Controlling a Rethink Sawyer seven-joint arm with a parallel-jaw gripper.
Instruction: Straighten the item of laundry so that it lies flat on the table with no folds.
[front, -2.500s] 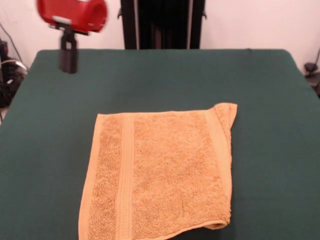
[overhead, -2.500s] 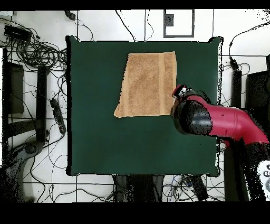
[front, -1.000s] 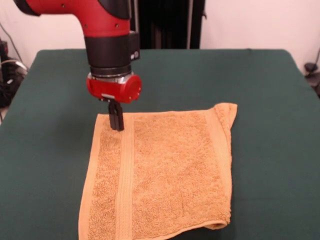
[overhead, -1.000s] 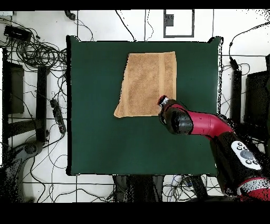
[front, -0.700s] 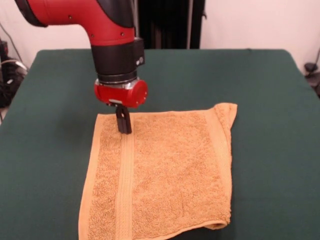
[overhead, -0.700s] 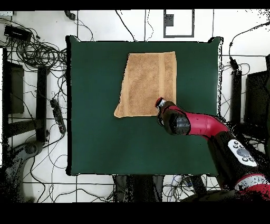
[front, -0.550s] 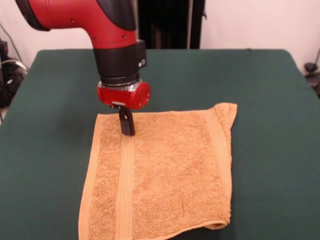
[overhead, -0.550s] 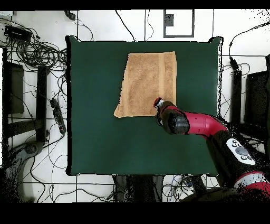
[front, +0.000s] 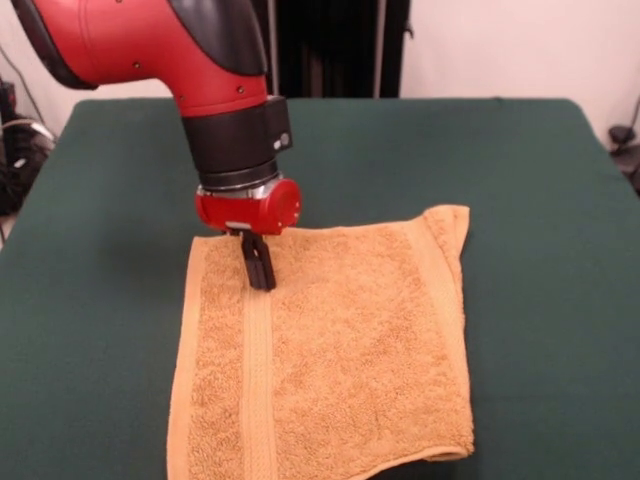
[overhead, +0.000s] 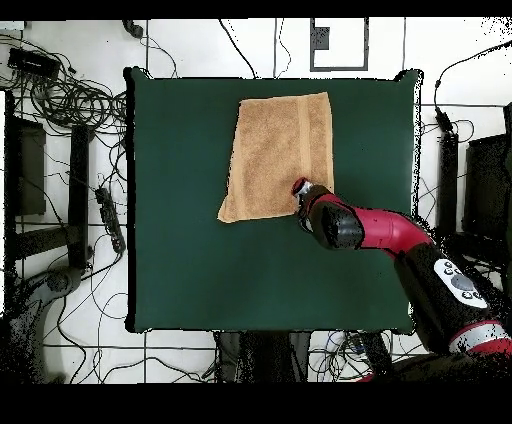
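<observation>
jaws (front: 260, 275) shut and pressing on towel (front: 340, 350) by its woven band, far corner folded, on table (front: 540, 180).

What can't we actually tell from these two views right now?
- Claw state: in the front view its tips are too dark and close together to show whether it is pinching the towel; in the overhead view the arm covers it.
- Towel's near edge: cut off by the bottom of the front view.
- Folded corner: which layers lie underneath is hidden by the towel itself.
</observation>
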